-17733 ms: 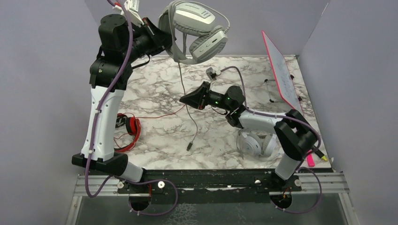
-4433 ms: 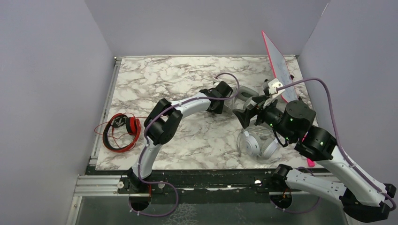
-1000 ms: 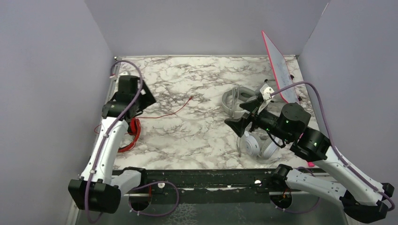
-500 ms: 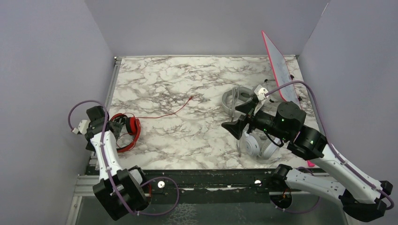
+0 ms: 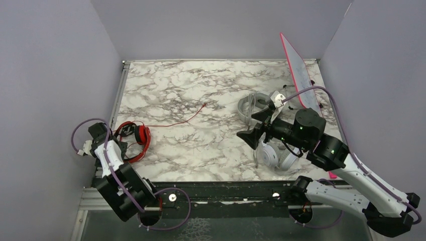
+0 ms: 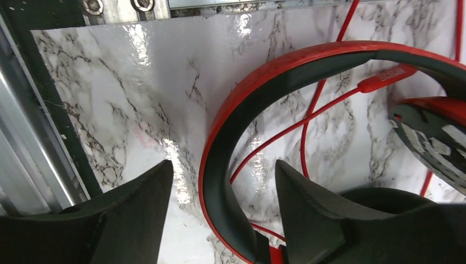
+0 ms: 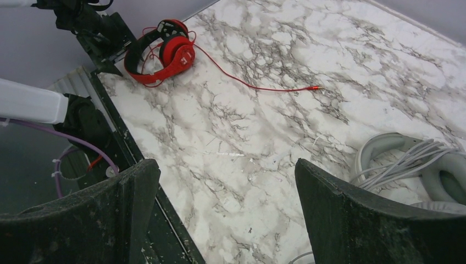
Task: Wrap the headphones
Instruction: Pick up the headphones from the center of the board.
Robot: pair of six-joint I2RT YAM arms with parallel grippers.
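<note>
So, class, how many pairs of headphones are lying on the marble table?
3. The red-and-black corded headphones lie far left on the marble table; the light grey over-ear headphones sit right of centre; the white-silver headphones lie near the front right, partly hidden under the right arm.

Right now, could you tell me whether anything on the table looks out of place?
Yes: the red cable of the red-and-black headphones, at the left edge of the table, is unwrapped; it trails loose toward the middle, its plug end lying free.
</note>
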